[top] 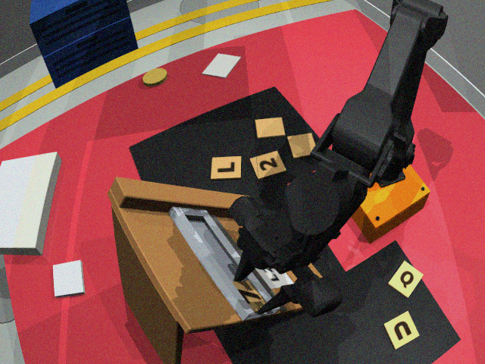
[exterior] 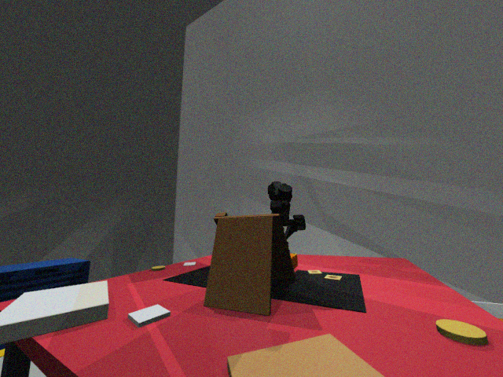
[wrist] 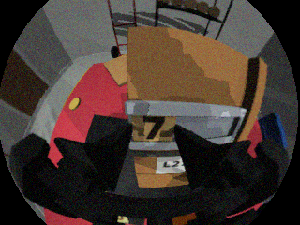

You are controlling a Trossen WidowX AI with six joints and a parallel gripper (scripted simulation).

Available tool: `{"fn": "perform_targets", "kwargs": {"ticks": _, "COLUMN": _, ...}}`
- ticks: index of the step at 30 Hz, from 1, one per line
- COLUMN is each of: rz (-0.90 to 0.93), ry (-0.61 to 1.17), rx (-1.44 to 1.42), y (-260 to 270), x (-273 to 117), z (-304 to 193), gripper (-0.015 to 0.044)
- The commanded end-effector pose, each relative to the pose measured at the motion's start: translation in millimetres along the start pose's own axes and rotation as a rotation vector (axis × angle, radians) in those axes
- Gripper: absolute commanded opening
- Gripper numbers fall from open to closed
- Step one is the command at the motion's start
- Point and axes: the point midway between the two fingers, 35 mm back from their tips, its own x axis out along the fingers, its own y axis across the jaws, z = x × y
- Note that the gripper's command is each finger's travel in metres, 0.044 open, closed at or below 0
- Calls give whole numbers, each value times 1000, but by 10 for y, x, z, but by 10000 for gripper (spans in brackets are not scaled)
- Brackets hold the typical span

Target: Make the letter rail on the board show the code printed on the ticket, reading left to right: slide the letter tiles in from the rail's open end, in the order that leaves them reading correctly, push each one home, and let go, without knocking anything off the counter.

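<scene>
My gripper is shut on the 7 tile, which lies in the rail just inside its open end, the rail's left end in the wrist view. The channel beyond it shows no tile where visible. The rail is on the sloped board. The ticket below starts "L2"; a finger hides the rest. The L tile, the 2 tile and two blank-faced tiles lie behind the board. The Q and U tiles lie on the right mat.
An orange box stands under the arm. A white block, a small white block, a white card and a yellow disc lie around. A wooden piece and another disc lie beyond the board.
</scene>
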Motion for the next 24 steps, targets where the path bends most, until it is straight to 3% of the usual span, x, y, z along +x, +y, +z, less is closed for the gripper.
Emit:
{"fn": "perform_targets", "kwargs": {"ticks": 1, "rz": 2, "ry": 3, "rx": -7, "y": -23, "x": 6, "z": -16, "gripper": 0}}
{"fn": "perform_targets", "kwargs": {"ticks": 24, "rz": 1, "ry": 3, "rx": -8, "y": -170, "x": 8, "z": -21, "gripper": 0}}
